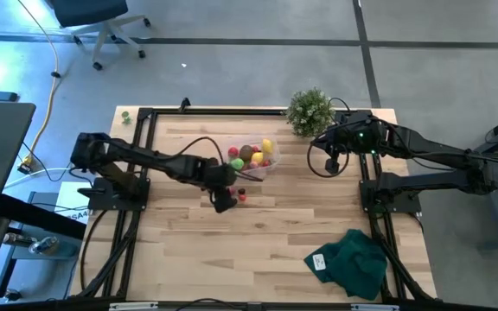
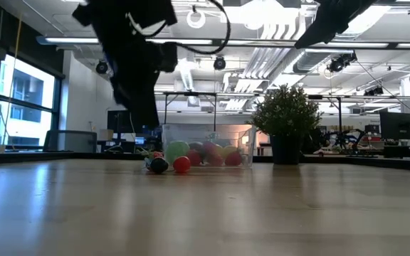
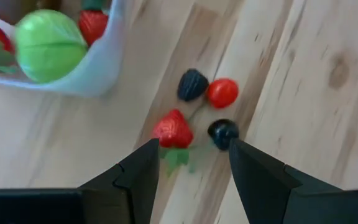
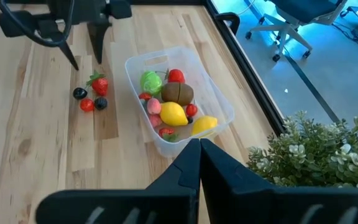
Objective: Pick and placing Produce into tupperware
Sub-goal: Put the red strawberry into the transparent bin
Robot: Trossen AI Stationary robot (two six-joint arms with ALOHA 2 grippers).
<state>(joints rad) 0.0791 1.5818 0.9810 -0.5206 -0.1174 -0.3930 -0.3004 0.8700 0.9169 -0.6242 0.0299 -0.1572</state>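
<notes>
Right wrist view: clear tupperware holds green ball, brown kiwi, lemon, red pieces. Beside it on wooden table: strawberry, red berry, two dark berries. Left gripper above them, fingers apart, empty. Right gripper closed, raised near potted plant. Green cloth at table's near edge. Office chair beyond.
</notes>
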